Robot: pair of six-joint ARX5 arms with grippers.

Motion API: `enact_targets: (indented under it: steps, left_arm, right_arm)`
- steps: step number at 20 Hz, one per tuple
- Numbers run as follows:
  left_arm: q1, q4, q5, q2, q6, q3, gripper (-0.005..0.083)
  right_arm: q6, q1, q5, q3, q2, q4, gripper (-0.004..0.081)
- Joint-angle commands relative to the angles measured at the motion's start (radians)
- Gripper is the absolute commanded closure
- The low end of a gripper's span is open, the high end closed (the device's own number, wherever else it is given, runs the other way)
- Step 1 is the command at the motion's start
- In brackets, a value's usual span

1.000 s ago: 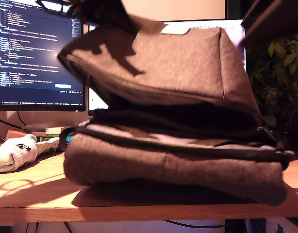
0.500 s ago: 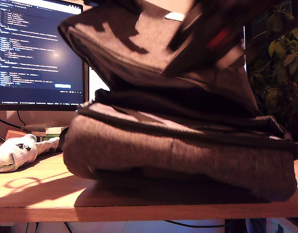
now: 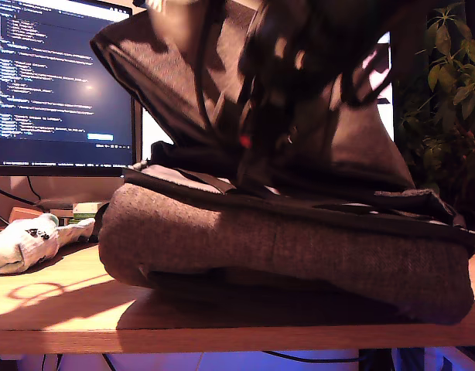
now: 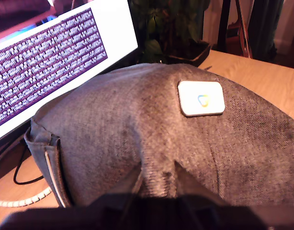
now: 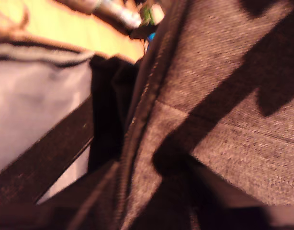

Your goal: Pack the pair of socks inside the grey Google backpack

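A desk workspace here, office or home office: a wooden desk (image 3: 59,309), a monitor (image 3: 59,85) glowing with lines of code, a second bright screen (image 4: 51,57) alongside, cables (image 4: 22,199) trailing behind, and a leafy potted plant (image 3: 446,116) at the exterior view's right.

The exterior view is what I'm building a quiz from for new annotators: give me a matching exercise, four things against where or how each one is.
Things:
1. pair of socks
2. backpack flap
3. monitor
4. plant

Places or states:
A. behind the backpack, at the exterior view's right edge
B. on the table, at the exterior view's left edge
C. lit, showing lines of text
D. lifted up, with the dark lining showing under it

Pairs: 1-B, 2-D, 3-C, 4-A
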Motion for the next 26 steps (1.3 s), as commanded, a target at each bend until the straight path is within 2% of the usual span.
enact_targets:
  steps: [1, 7, 13, 14, 15, 17, 18, 19, 23, 26]
  left_arm:
    - [-0.003, 0.061, 0.012, -0.031, 0.002, 0.068, 0.0798]
    - [0.015, 0.021, 0.011, -0.031, 0.021, 0.068, 0.0798]
    - [0.042, -0.006, 0.011, -0.031, 0.035, 0.068, 0.0793]
    - [0.044, -0.022, 0.011, -0.031, 0.044, 0.068, 0.0745]
    - [0.044, -0.040, 0.011, -0.031, 0.079, 0.068, 0.0651]
    - [0.044, -0.074, 0.011, -0.031, 0.103, 0.068, 0.0379]
    - [0.044, -0.101, 0.011, -0.031, 0.106, 0.068, 0.0285]
    - [0.044, -0.132, 0.011, -0.031, 0.116, 0.068, 0.0261]
    - [0.044, -0.273, 0.065, -0.049, 0.132, 0.068, 0.0261]
    - [0.044, -0.332, 0.070, -0.086, 0.133, 0.069, 0.0261]
  right_arm:
    - [-0.030, 0.005, 0.035, -0.006, 0.005, 0.009, 0.0784]
    - [-0.137, 0.006, 0.179, 0.046, -0.009, 0.106, 0.0782]
    - [-0.170, 0.019, 0.182, 0.113, -0.077, 0.066, 0.0782]
    - [-0.188, 0.021, 0.185, 0.126, -0.089, 0.045, 0.0782]
    - [-0.190, 0.025, 0.190, 0.139, -0.101, 0.014, 0.0782]
    - [-0.190, 0.030, 0.190, 0.169, -0.122, -0.053, 0.0782]
    - [-0.188, 0.032, 0.189, 0.182, -0.131, -0.084, 0.0782]
    - [-0.184, 0.032, 0.188, 0.194, -0.140, -0.118, 0.0782]
    - [-0.179, 0.032, 0.185, 0.238, -0.159, -0.269, 0.0782]
    - [-0.163, 0.032, 0.173, 0.248, -0.166, -0.343, 0.0782]
